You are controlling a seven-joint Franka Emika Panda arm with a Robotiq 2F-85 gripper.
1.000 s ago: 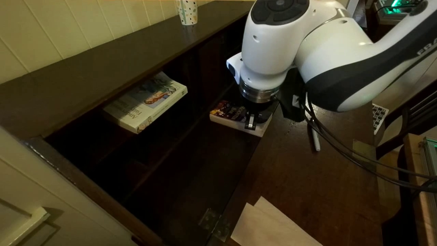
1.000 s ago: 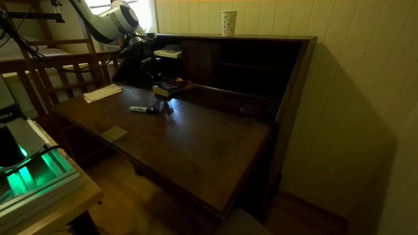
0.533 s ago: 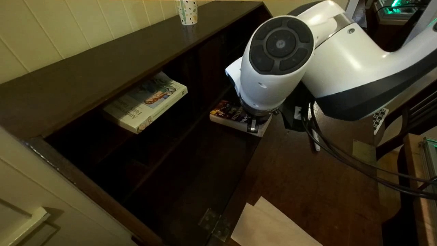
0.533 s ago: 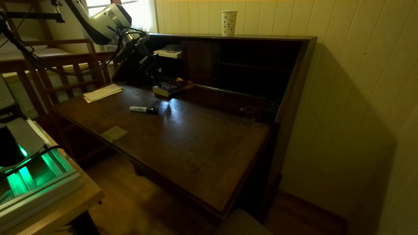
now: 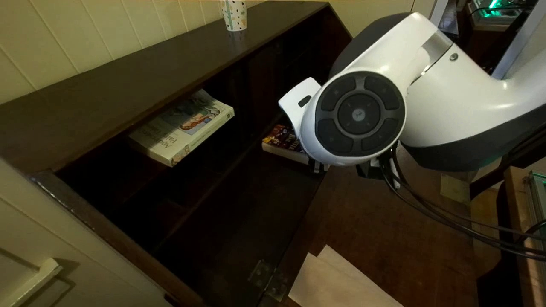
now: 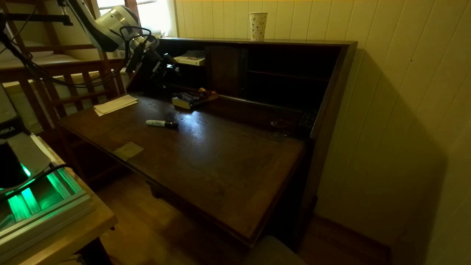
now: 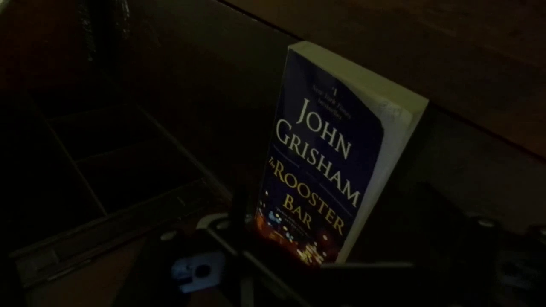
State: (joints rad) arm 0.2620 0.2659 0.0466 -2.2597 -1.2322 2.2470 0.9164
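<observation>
one folded pale sheet (image 6: 116,105) is seen, in an exterior view, by the left edge of the desk (image 6: 217,158), unmoved since a second ago; so is the marker (image 6: 161,124), laid left of the middle. next, the gripper (image 6: 171,78) has been raised slightly and tilted further, and its jaws are spread apart, released, just clear of the dark paperback (image 6: 191,98). that book has been left in its spot, flat, toward the desk's rear edge and below the cubbyholes (image 6: 290,75).

by way of writing, "mika" can be read on the white robot body (image 6: 25,151) at far left, while the marker's print is too small to be made out; in the wrist view, the paperback is shown to be lettered "#1 new york times bestseller", "john grisham" and "the rooster bar".

in the left cubbyhole, a pale book (image 6: 189,59) is held flat, its title only partly legible; atop the desk, farther right, a speckled cup (image 6: 258,25) is stood upright, its inside hidden.
</observation>
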